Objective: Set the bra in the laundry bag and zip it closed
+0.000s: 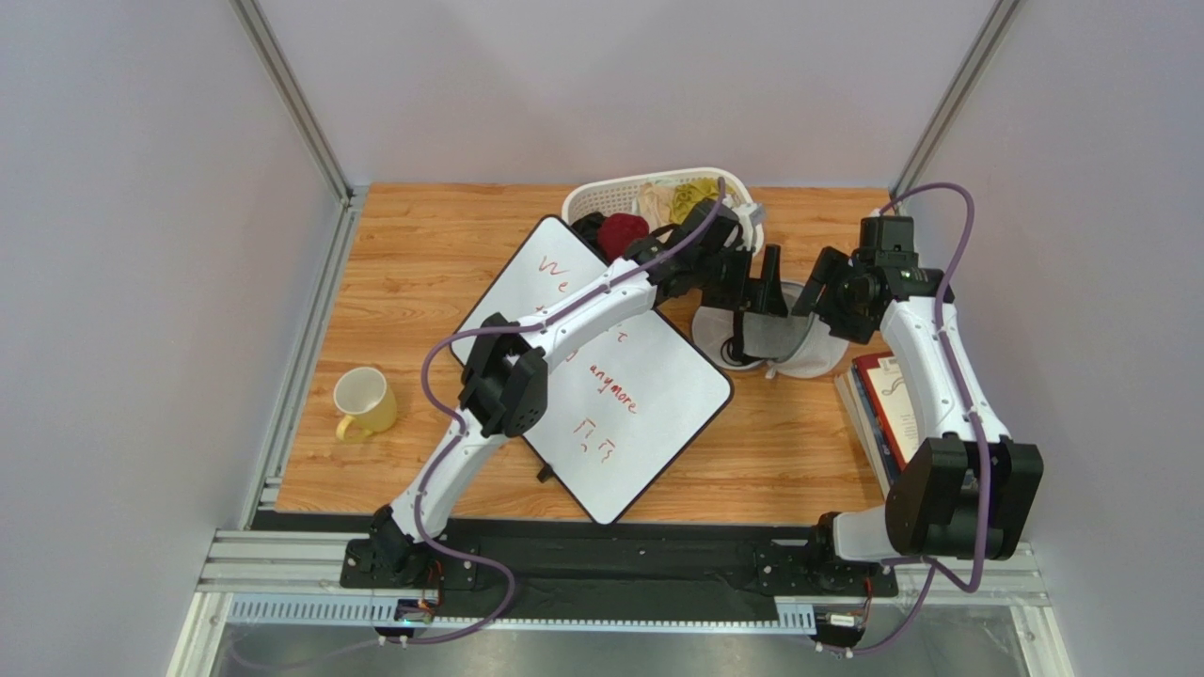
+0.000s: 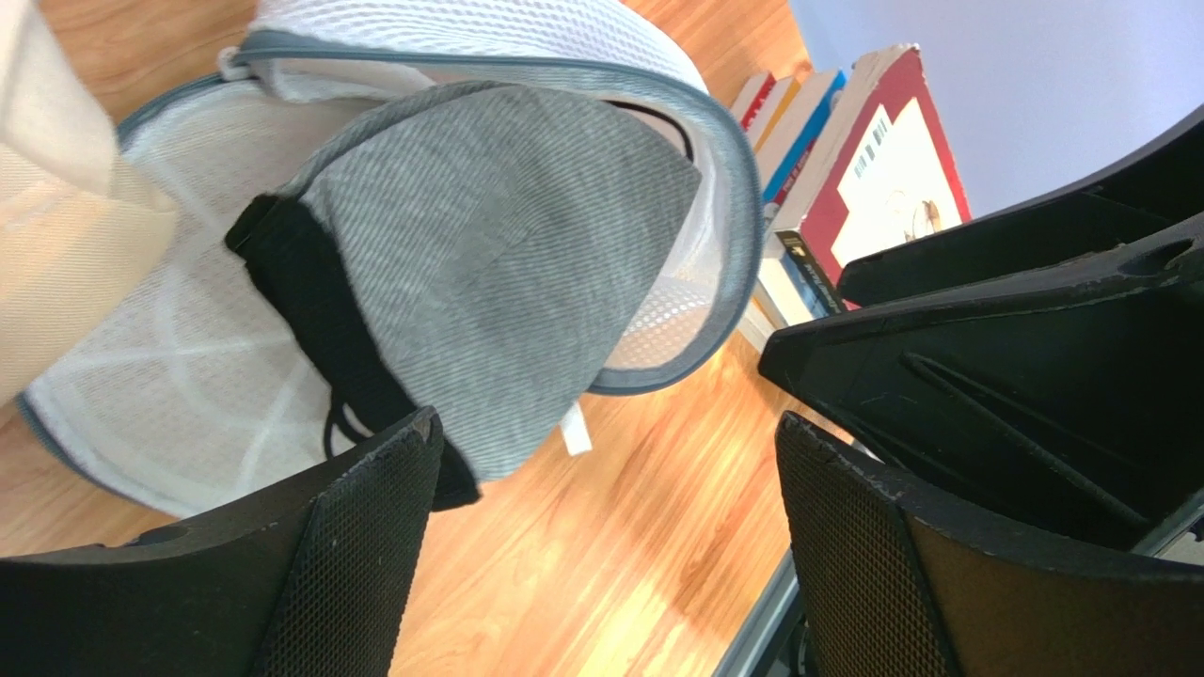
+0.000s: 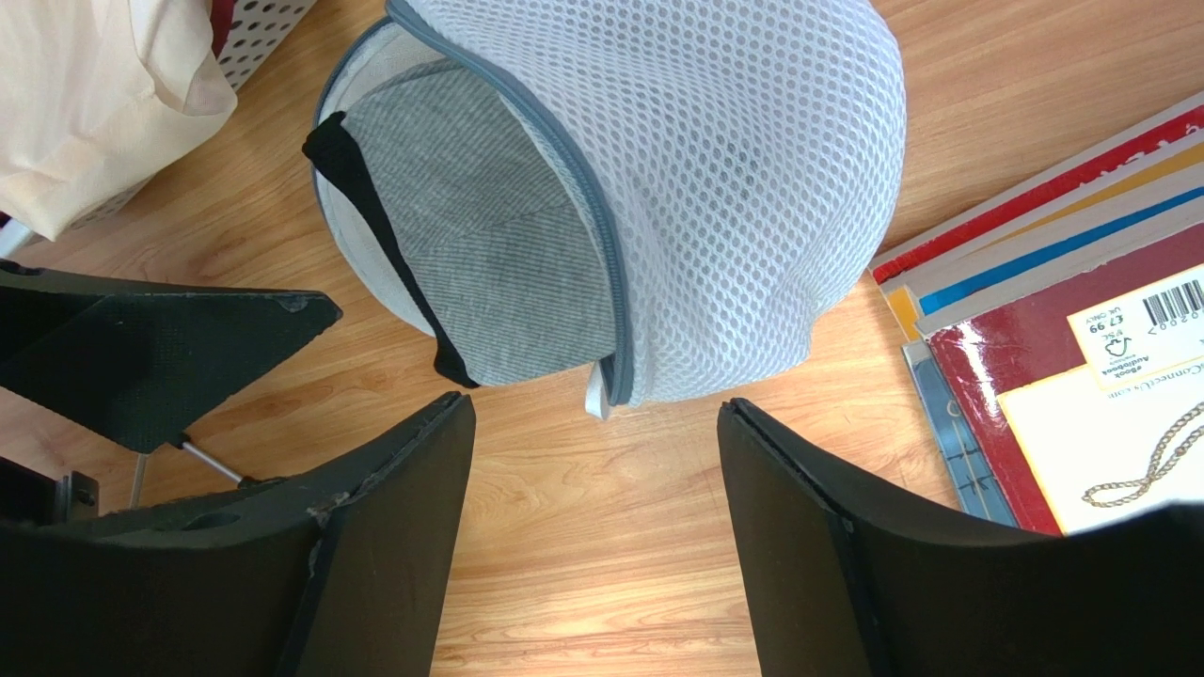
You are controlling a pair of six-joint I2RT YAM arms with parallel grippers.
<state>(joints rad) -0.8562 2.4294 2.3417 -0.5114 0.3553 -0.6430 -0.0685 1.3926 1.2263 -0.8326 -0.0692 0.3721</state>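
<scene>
white arms [image 1: 594, 303], black joints [image 1: 505, 384], purple cables [image 1: 970, 226]

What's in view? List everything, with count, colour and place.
bra: one, grey with black trim, partly inside the bag
laundry bag: one, white mesh, grey zipper, unzipped, right of centre
basket: one, white, far edge
red garment: one, in basket
yellow garment: one, in basket
whiteboard: one, white, centre
mug: one, yellow, left
books: several, mixed colours, right edge
table: one, wooden
left gripper: one, black, open, over the bag
right gripper: one, black, open, near the bag
</scene>
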